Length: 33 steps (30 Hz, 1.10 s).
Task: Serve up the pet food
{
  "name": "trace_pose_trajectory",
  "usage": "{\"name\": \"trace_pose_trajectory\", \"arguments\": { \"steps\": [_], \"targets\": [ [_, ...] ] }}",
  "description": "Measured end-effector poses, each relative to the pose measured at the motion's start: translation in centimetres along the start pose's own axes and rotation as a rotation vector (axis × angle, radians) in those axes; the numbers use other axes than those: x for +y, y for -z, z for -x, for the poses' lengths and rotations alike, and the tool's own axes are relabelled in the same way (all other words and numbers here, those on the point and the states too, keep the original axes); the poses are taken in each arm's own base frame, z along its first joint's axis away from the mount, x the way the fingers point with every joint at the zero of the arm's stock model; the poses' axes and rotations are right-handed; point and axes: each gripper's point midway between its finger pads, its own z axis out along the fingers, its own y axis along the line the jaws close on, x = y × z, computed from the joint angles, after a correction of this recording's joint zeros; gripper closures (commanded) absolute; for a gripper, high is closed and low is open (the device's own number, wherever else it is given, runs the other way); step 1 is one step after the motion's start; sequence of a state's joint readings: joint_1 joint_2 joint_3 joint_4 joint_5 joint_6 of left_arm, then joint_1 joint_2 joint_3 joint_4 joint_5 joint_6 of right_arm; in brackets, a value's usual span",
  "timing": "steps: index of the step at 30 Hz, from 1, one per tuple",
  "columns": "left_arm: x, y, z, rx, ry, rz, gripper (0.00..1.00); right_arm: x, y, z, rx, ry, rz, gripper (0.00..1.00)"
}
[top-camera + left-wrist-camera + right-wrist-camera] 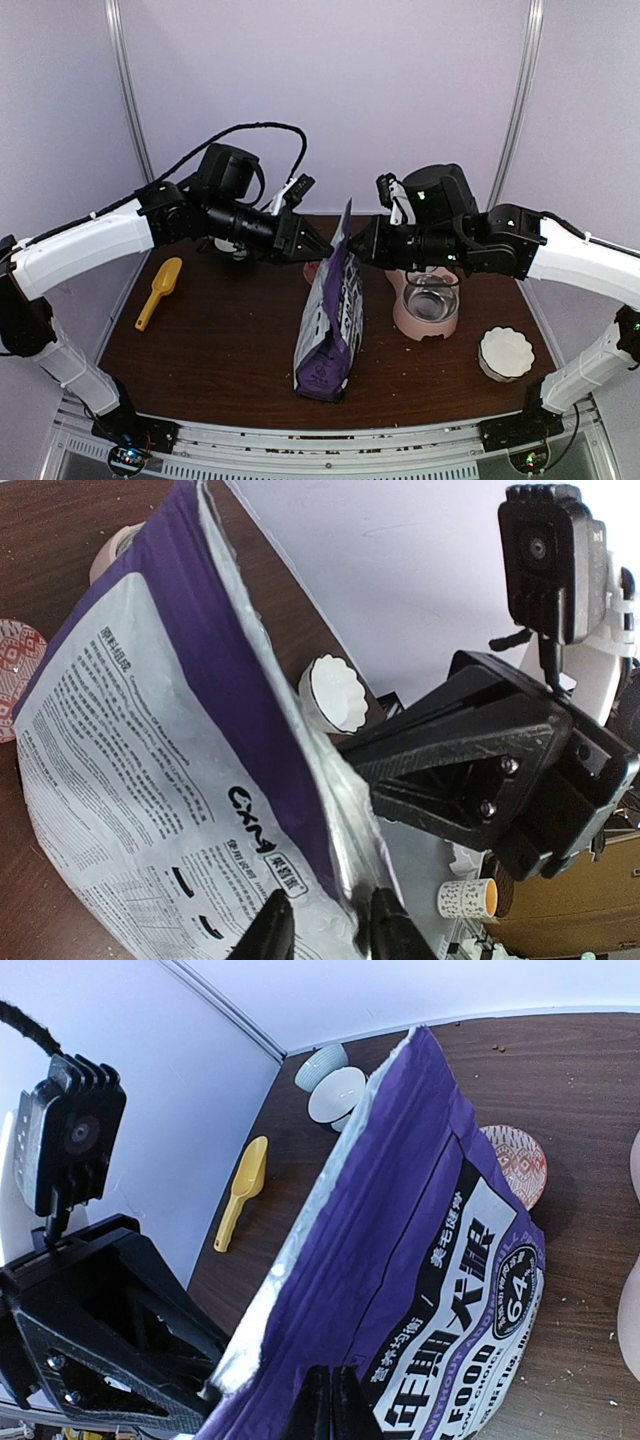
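The purple bag [330, 320] stands upright in the middle of the table, its silver-lined top edge raised. The pet food itself is hidden inside it. My left gripper [330, 935] is at the bag's top rim from the left. Its fingers [270, 935] stand apart, with the rim's silver edge between them. My right gripper [330, 1405] comes from the right and is shut on the bag's [430, 1260] purple front wall just below the rim. In the top view the two grippers [318, 245] [362, 250] face each other across the bag's top.
A yellow scoop [160, 290] lies at the left. The pink feeder [428, 305] stands right of the bag, with a white fluted bowl [505, 352] nearer the front right. A red patterned dish [515, 1165] sits behind the bag. Two small bowls [335, 1095] stand at the back.
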<state>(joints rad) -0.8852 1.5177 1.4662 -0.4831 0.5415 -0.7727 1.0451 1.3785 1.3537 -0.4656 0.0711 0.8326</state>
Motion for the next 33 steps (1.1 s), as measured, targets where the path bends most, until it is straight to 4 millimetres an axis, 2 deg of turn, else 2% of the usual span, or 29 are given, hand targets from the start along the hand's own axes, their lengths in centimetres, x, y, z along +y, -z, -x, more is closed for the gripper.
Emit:
{"name": "trace_pose_trajectory", "arguments": {
  "steps": [5,11,13,17,21,28,33],
  "targets": [
    [0.1,-0.1,-0.2,0.009,0.005,0.003,0.6,-0.2,0.0,0.0,0.0,0.0,-0.011,0.9],
    [0.1,-0.4,-0.1,0.026,0.01,0.009,0.62,-0.4,0.0,0.1,-0.009,0.002,-0.021,0.9],
    [-0.1,-0.5,-0.1,0.033,0.008,0.006,0.67,-0.4,0.0,0.1,-0.011,0.002,-0.023,0.87],
    [-0.4,-0.7,-0.1,0.048,0.006,-0.005,0.87,-0.4,0.1,0.3,-0.016,0.001,-0.024,0.8],
    [-1.1,-0.6,-0.1,0.053,-0.013,-0.024,0.99,-0.1,0.4,0.9,-0.031,-0.005,-0.02,0.74],
    [-1.3,-0.6,-0.1,0.055,-0.022,-0.032,1.0,1.4,1.3,2.4,-0.065,-0.013,0.014,0.69],
    [-1.3,-0.6,-0.1,0.055,-0.023,-0.033,1.0,2.0,1.4,2.9,-0.068,-0.014,0.031,0.72]
  ]
}}
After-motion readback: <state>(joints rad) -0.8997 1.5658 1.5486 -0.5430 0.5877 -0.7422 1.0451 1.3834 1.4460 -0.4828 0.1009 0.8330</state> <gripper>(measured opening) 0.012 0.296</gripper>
